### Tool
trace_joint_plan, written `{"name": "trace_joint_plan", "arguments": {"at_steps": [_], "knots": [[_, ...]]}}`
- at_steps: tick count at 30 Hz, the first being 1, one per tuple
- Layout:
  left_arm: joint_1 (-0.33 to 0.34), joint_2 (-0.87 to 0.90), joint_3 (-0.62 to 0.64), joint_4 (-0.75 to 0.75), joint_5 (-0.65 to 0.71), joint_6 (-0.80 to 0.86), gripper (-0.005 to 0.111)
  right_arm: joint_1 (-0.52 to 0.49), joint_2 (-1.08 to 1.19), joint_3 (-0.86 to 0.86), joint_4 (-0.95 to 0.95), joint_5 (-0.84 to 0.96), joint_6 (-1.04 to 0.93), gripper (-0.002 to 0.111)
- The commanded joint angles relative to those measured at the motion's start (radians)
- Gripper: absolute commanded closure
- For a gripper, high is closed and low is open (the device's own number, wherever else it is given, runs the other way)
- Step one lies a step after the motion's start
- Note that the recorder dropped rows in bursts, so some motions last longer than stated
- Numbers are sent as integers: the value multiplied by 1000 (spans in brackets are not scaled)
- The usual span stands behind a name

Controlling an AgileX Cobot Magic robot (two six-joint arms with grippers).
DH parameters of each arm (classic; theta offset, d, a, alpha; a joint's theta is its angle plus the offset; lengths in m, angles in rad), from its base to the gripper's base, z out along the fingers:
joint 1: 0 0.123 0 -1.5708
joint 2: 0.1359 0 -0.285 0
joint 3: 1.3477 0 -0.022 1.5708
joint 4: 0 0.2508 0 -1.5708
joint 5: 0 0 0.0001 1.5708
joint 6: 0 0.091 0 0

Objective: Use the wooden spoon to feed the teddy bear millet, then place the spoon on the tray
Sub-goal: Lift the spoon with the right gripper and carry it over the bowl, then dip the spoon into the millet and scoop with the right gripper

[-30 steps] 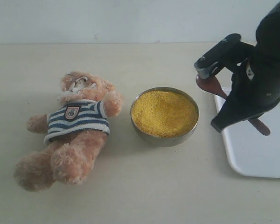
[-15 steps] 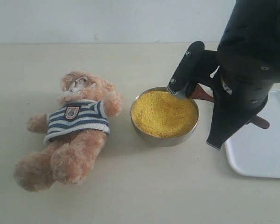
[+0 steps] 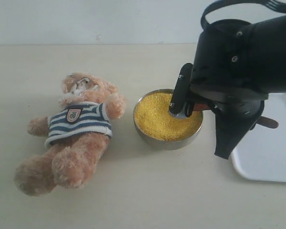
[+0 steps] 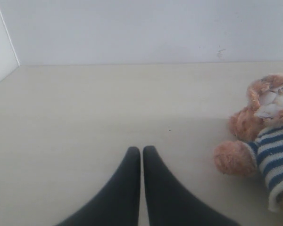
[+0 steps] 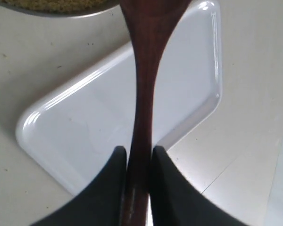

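Pale beige worktop (image 3: 157, 195) runs back to a plain white wall (image 3: 109, 19) at its far edge. On it, the right gripper (image 5: 137, 155) is closed on the spoon (image 5: 144, 70), its two dark fingers (image 5: 115, 165) pressed against either side of the slim handle. The spoon is dark reddish-brown wood. Its handle widens toward the head, which reaches the rim of the bowl (image 3: 167, 143). In the exterior view the gripper hides the head, so I cannot tell whether it is dipped in. The handle's tail sticks out behind the gripper, above the tray (image 3: 271, 164). The bowl is round metal and stands about mid-worktop. It is filled nearly to the rim with millet (image 3: 155, 117), a fine bright-yellow grain. The gripper hangs over the bowl's right side. The tray lies just right of the bowl, flat, white and low-rimmed with rounded corners, and nothing rests on it. Left of the bowl and apart from it lies the bear (image 3: 76, 129). It is on its back, fluffy and light brown, in a navy-and-white striped shirt with a crest badge. The left gripper (image 4: 141, 151) is out beyond the bear, its fingers pressed together with nothing between them. There is one spoon, one bowl, one tray and one bear.
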Motion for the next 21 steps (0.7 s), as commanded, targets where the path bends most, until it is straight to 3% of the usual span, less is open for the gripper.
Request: {"name": "trace_joint_plan", "arguments": {"at_steps": [1,6,10,15,21], "knots": [[-2,-4,-4,2,-5,-4,103,0,20,-55,-31,4,5,109],[-2,-4,-4,2,-5,-4,103,2,101,-156,-50,77,-44,109],[-2,-4,-4,2,-5,-4,103,16,134,-156,-75,77,-44,109],[-2,-4,-4,2,-5,-4,103,114,172,-156,-157,77,-51,109],[-2,-4,-4,2,-5,-4,103,119,189,-156,-205,77,-45,109]]}}
